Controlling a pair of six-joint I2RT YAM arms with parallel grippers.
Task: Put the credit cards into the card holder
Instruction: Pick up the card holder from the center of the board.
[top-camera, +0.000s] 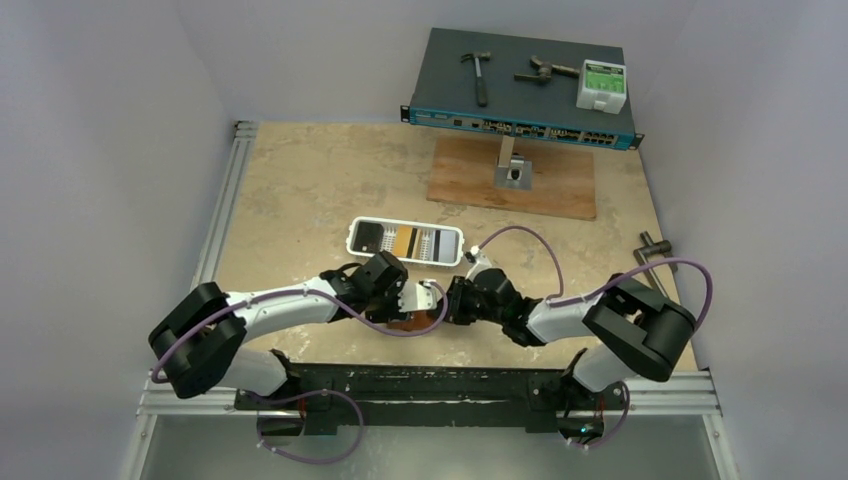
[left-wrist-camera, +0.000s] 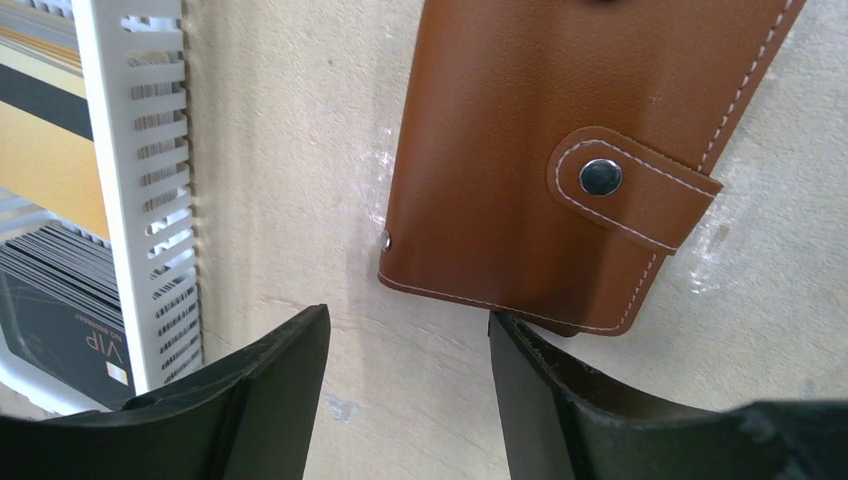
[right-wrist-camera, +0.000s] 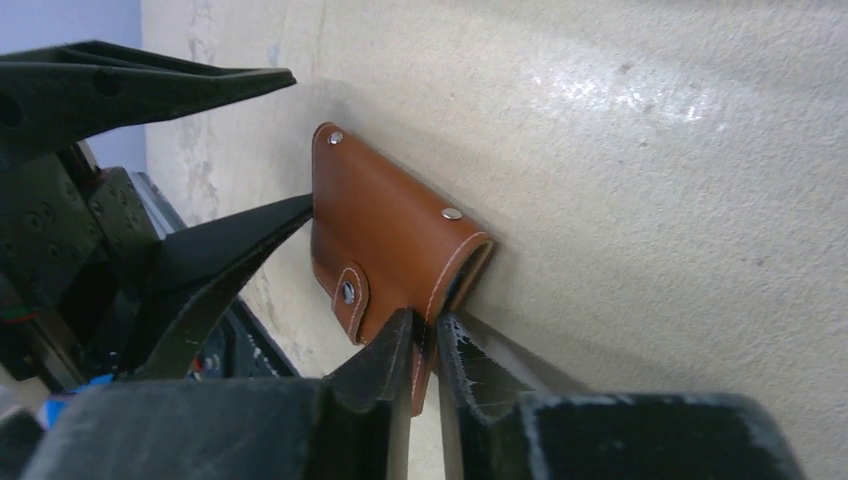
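The brown leather card holder (left-wrist-camera: 520, 140) lies closed on the table, its snap tab (left-wrist-camera: 625, 190) fastened. In the top view it is mostly hidden between the two grippers (top-camera: 405, 322). My right gripper (right-wrist-camera: 425, 345) is shut on the card holder's near edge (right-wrist-camera: 385, 225). My left gripper (left-wrist-camera: 408, 345) is open and empty, just short of the card holder's lower edge, with its right fingertip (left-wrist-camera: 520, 345) nearly touching it. The credit cards (top-camera: 395, 240) stand in the white slotted tray (left-wrist-camera: 140, 180); a black one (left-wrist-camera: 60, 320) and an orange-yellow one (left-wrist-camera: 40, 160) show.
The white tray (top-camera: 453, 243) lies just beyond the grippers. At the back a blue network switch (top-camera: 520, 95) carries a hammer (top-camera: 478, 72), tools and a white box. A wooden board (top-camera: 560, 180) with a metal stand lies before it. A metal handle (top-camera: 655, 245) sits at the right edge.
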